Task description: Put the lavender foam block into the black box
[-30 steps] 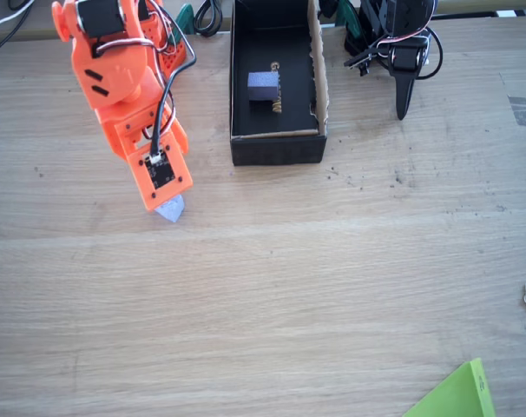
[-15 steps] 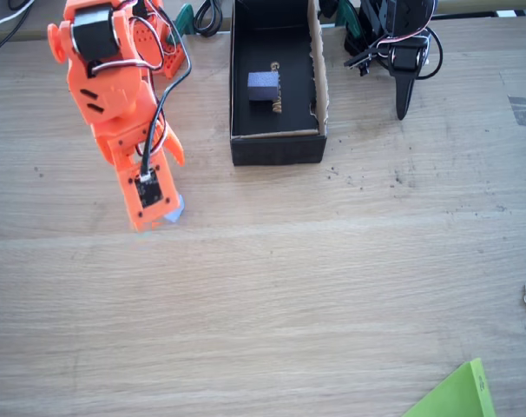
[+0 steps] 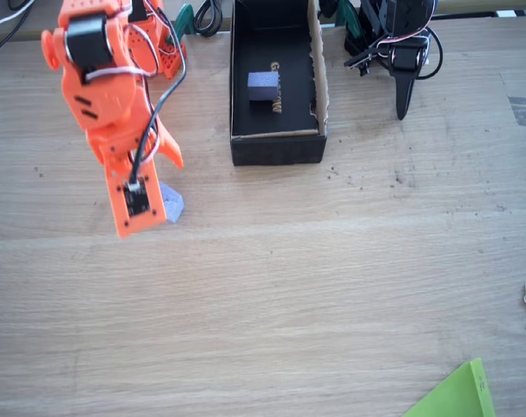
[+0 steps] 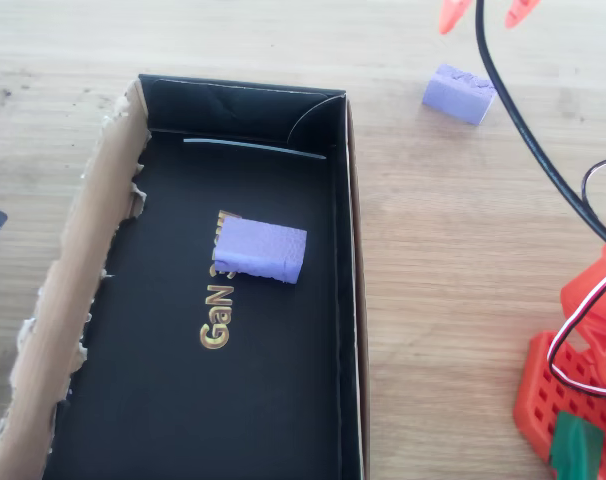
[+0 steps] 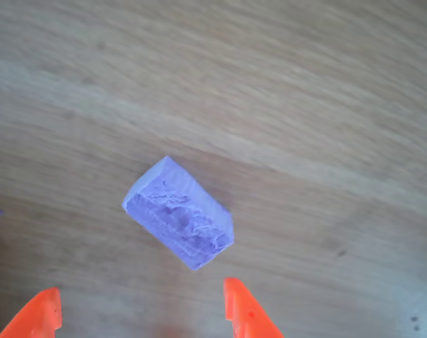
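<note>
The wooden table (image 3: 332,287) fills the fixed view, and on it, at about 12 o'clock, lies the black box (image 3: 316,87), long and low-walled, with a torn brown cardboard edge down one long side. In the overhead view the box (image 4: 345,300) holds one thing: a darker purple block (image 4: 260,251) resting on the black floor at the end of some gold lettering (image 4: 216,316), apart from all four walls. The orange arm (image 3: 107,87) stands at about 10 o'clock in the fixed view, reaching down toward the table. The lavender block (image 3: 173,204) lies on the bare wood outside the box, just beside the arm's lower end; in the overhead view it (image 4: 459,94) sits at about 9 o'clock, well apart from the box wall. In the wrist view the gripper (image 5: 143,317) is spread wide with nothing between its orange fingertips (image 5: 245,313), and the block (image 5: 179,213) lies skewed on the table just ahead of them, untouched.
</note>
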Motion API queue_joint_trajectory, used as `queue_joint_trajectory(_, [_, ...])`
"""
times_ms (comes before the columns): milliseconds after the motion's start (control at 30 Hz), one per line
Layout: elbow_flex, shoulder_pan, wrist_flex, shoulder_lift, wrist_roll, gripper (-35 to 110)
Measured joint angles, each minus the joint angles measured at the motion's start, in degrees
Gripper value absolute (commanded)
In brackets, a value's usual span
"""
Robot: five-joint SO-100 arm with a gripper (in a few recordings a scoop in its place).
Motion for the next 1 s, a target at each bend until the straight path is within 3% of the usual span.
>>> queue_joint_trajectory(367, [12.04, -0.26, -2.90, 5.10, 0.00, 29])
queue_joint_trajectory(1000, [14.33, 0.62, -10.20, 4.13, -1.93, 29])
